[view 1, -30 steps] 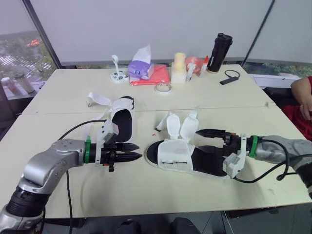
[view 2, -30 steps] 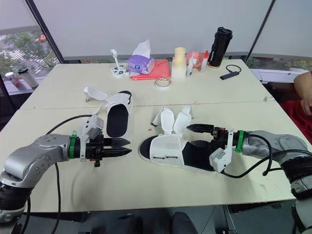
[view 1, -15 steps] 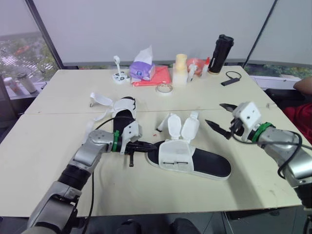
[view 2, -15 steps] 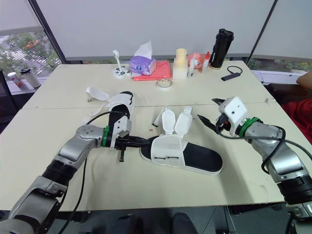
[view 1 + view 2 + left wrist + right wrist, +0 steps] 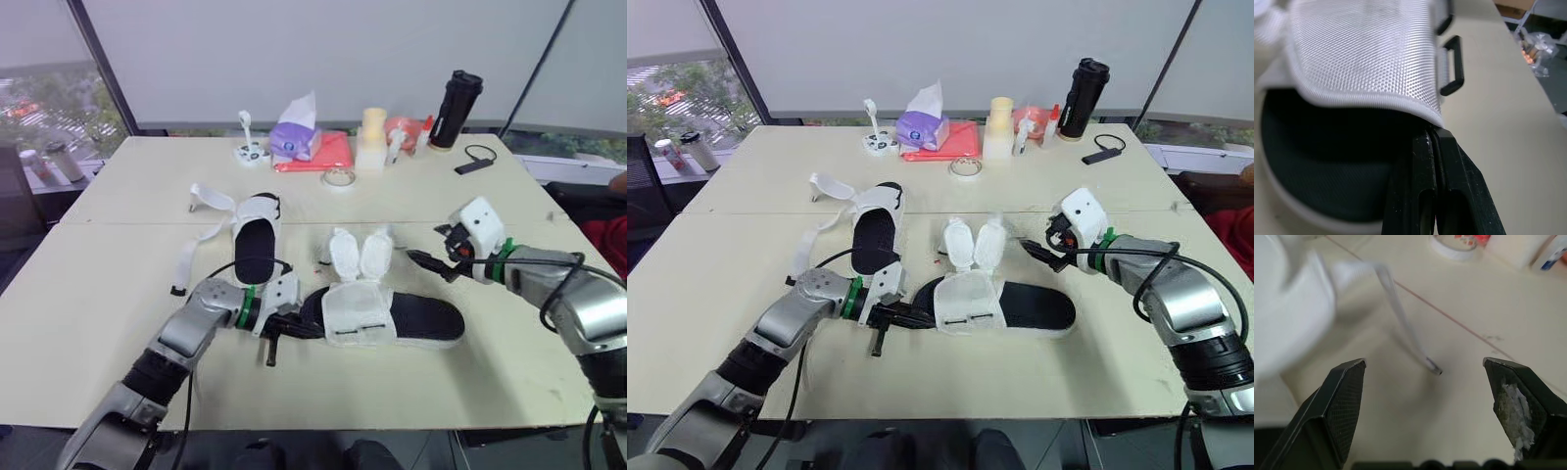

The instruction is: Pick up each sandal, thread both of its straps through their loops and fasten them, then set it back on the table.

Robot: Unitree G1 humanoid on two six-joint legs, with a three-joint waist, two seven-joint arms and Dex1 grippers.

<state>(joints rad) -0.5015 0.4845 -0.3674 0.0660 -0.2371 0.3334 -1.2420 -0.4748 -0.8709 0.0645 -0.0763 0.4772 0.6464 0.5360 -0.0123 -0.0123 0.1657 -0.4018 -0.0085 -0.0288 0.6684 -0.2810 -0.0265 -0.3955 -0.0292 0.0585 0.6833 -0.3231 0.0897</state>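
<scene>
White mesh upper (image 5: 1366,54) hides left hand (image 5: 1432,135) fingertips; right hand (image 5: 1425,363) spread.

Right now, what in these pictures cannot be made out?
Tips of the left gripper: left wrist view, tucked under the near sandal's white mesh upper; any pinch is hidden.
A white strap flap: right wrist view, blurred, too close.
A person: left eye view, cut off by the right edge.
</scene>
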